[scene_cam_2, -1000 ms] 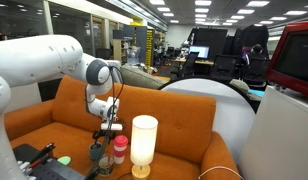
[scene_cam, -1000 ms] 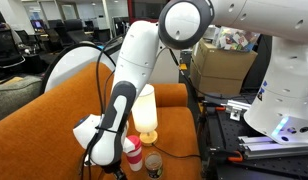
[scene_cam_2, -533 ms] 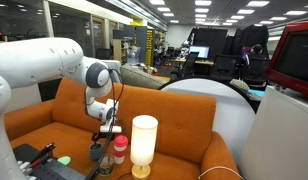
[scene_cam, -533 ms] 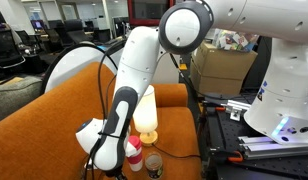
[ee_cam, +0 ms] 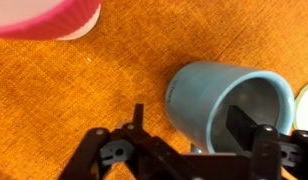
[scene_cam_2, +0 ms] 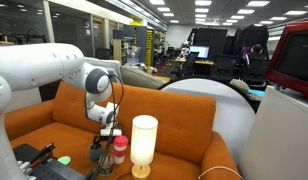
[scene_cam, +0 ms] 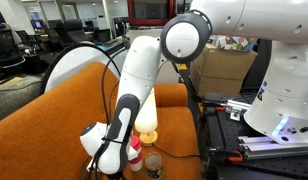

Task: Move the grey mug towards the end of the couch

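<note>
The gripper (ee_cam: 189, 128) hangs open over the blue-grey mug (ee_cam: 229, 100), 1 finger inside the rim and 1 outside, apparently set to pinch its wall. The mug stands on the couch (ee_cam: 74, 90) seat near a red cup (ee_cam: 44, 15).

Glossy white arm (scene_cam: 134, 90) in both exterior views, all fat rounded links, and a dark-ringed round joint cap (scene_cam: 186, 38) sits at one o'clock. A thin black cable (scene_cam: 100, 85) loops along its nine o'clock side. In the wrist view, the gripper (ee_cam: 189, 125) is black with angular linkages (matte, with small round pivots).
</note>
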Controlling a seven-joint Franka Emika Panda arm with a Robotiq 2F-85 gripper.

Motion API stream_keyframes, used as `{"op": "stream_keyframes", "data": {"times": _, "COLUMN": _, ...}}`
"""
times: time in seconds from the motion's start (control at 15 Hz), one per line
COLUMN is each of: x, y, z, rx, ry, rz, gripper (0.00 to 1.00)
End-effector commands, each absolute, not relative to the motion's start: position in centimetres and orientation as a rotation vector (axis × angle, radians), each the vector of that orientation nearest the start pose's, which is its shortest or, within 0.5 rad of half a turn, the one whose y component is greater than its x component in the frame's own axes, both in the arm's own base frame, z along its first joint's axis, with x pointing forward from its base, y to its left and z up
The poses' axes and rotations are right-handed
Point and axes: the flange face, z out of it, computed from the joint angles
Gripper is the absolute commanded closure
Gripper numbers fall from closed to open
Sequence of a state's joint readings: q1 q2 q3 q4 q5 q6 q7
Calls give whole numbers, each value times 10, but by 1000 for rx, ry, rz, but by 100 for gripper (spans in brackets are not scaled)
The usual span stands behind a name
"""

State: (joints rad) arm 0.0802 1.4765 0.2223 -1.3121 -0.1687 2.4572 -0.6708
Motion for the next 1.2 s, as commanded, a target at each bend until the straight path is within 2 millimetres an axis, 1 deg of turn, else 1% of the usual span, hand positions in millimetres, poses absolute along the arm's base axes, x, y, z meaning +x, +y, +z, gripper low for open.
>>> {"op": "stream_keyframes", "data": {"times": 0.0, "x": 574, "y": 169, "z": -164, "rx": -2568, "ry": -1349, "rz": 328, "gripper": 47}}
{"op": "stream_keyframes", "data": {"times": 0.2, "x": 574, "y": 168, "z": -164, "rx": -2570, "ry": -1349, "rz": 324, "gripper": 67}}
{"op": "stream_keyframes", "data": {"times": 0.27, "x": 574, "y": 168, "z": -164, "rx": -2570, "ry": -1348, "rz": 327, "gripper": 75}}
{"op": "stream_keyframes", "data": {"times": 0.33, "x": 574, "y": 168, "z": -164, "rx": -2569, "ry": -1348, "rz": 329, "gripper": 80}}
{"op": "stream_keyframes", "data": {"times": 0.47, "x": 574, "y": 167, "z": -164, "rx": -2569, "ry": -1349, "rz": 331, "gripper": 95}}
{"op": "stream_keyframes", "data": {"times": 0.53, "x": 574, "y": 168, "z": -164, "rx": -2569, "ry": -1350, "rz": 332, "gripper": 100}}
{"op": "stream_keyframes", "data": {"times": 0.67, "x": 573, "y": 167, "z": -165, "rx": -2571, "ry": -1348, "rz": 347, "gripper": 100}}
{"op": "stream_keyframes", "data": {"times": 0.73, "x": 571, "y": 168, "z": -165, "rx": -2570, "ry": -1350, "rz": 356, "gripper": 97}}
{"op": "stream_keyframes", "data": {"times": 0.8, "x": 568, "y": 169, "z": -165, "rx": -2570, "ry": -1358, "rz": 359, "gripper": 97}}
{"op": "stream_keyframes", "data": {"times": 1.13, "x": 559, "y": 179, "z": -159, "rx": -2543, "ry": -1420, "rz": 343, "gripper": 97}}
